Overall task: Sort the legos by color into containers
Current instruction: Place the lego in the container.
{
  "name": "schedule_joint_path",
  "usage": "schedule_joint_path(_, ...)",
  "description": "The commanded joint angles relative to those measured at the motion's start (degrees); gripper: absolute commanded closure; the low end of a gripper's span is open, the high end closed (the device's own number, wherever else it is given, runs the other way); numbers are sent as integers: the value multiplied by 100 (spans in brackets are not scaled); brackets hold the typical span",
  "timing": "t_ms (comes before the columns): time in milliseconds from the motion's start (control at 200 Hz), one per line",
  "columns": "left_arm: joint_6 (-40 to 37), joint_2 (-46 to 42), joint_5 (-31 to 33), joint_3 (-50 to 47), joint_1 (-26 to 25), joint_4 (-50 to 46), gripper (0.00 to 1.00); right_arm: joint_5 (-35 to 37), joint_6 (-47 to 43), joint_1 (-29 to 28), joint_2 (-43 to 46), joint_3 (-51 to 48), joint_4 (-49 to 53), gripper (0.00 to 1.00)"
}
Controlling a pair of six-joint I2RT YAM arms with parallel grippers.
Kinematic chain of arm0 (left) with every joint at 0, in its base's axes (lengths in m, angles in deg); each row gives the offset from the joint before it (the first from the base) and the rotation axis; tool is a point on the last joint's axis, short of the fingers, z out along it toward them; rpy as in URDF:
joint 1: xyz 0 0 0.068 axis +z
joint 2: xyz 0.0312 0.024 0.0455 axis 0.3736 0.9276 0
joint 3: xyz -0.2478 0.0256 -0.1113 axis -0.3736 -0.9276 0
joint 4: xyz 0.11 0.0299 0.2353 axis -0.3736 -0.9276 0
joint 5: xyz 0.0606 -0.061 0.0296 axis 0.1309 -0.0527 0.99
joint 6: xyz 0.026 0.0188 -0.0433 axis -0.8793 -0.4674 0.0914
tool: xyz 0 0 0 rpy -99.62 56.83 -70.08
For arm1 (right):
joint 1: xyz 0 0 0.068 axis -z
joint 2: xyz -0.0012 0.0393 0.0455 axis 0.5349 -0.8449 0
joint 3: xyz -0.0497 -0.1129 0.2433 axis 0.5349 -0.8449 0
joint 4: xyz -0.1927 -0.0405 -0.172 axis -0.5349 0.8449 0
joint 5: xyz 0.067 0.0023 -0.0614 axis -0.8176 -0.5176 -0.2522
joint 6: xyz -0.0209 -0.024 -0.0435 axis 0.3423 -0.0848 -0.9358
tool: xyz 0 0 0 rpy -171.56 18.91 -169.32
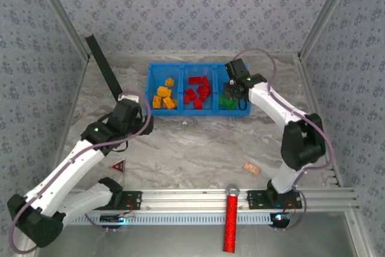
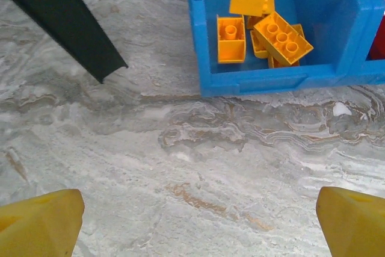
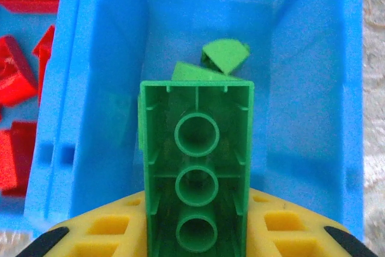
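Observation:
The blue containers (image 1: 180, 111) stand at the back of the table, three joined compartments. Yellow-orange legos (image 1: 163, 97) lie in the left one, also in the left wrist view (image 2: 281, 36). Red legos (image 1: 197, 92) fill the middle one, and green legos (image 1: 227, 103) lie in the right one. My right gripper (image 1: 231, 91) hangs over the right compartment, shut on a long green brick (image 3: 197, 167) held with its hollow underside toward the camera, above two green pieces (image 3: 224, 55). My left gripper (image 2: 197, 227) is open over bare marble just in front of the left compartment (image 2: 271, 79), nothing between its fingers.
A black bar (image 1: 103, 67) leans at the back left, close to my left arm (image 2: 60, 16). A red-and-black triangle (image 1: 118, 165) and a pale peach block (image 1: 252, 168) lie near the front. A red glittery cylinder (image 1: 231, 224) rests on the front rail. Patterned walls close three sides.

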Motion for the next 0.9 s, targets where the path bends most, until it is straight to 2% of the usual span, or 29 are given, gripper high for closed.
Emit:
schedule_joint_path(0, 106, -278, 243, -40, 23, -379, 1, 112, -208, 120, -615, 579, 76, 66)
schedule_joint_path(225, 273, -558, 169, -182, 12, -620, 1, 238, -82, 255, -1809, 1680, 411, 66)
schedule_joint_path(450, 130, -534, 24, -147, 10, -578, 1, 358, 46, 288, -2483, 2345, 907, 58)
schedule_joint_path(600, 52, -501, 4, -112, 6, -547, 1, 398, 64, 328, -2495, 2487, 1023, 51)
schedule_joint_path(760, 47, -420, 120, -86, 10, -510, 1, 353, 3, 311, -2219, 2477, 1035, 49)
schedule_joint_path(895, 111, -391, 437, -141, 22, -341, 1, 269, -165, 270, -1681, 2298, 951, 36)
